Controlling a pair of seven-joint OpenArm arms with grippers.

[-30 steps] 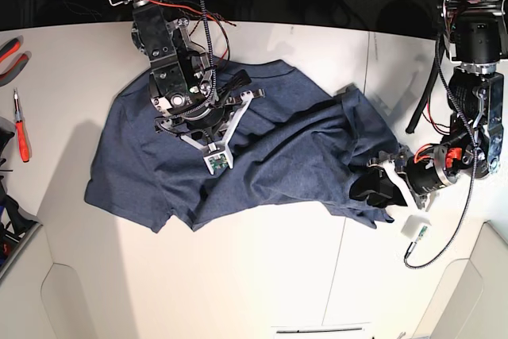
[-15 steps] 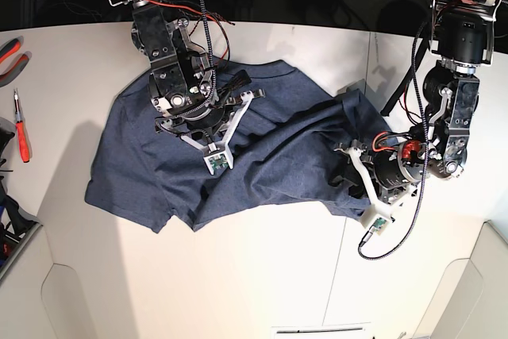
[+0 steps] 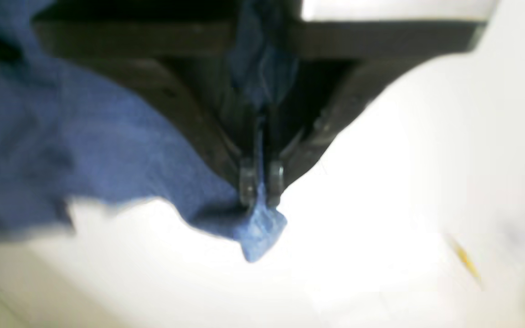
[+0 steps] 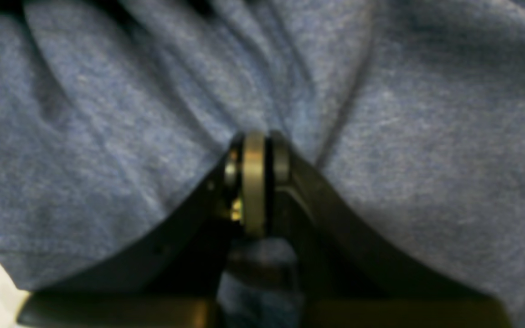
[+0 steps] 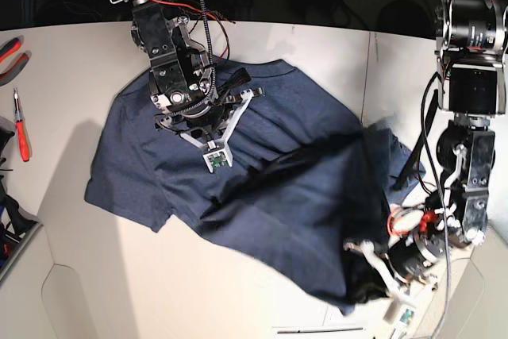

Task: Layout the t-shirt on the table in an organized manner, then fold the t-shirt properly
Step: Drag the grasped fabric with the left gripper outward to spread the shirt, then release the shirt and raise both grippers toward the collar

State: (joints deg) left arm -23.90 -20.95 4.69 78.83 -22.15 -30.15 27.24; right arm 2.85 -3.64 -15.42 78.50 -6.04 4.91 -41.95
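Note:
The navy-blue t-shirt [image 5: 262, 188] lies on the white table [image 5: 71, 252], stretched from back left to front right; no lettering shows. My left gripper [image 5: 367, 278] is near the table's front right and is shut on an edge of the shirt. In the left wrist view the jaws [image 3: 261, 182] pinch the cloth, and a small corner of the shirt [image 3: 260, 230] sticks out past the tips. My right gripper [image 5: 194, 121] is over the back-left part of the shirt. In the right wrist view its jaws [image 4: 255, 159] are shut with shirt folds [image 4: 107, 136] gathered at the tips.
Red-handled pliers [image 5: 11, 55] and a red screwdriver [image 5: 21, 129] lie at the table's left edge. A thin dark seam [image 5: 369, 61] runs across the table at the right. The left arm's column and cables [image 5: 468, 117] stand at the right edge.
My left gripper has moved toward the table's front edge with the shirt edge in it, dragging and stretching the shirt's right part forward. The right arm has stayed in place.

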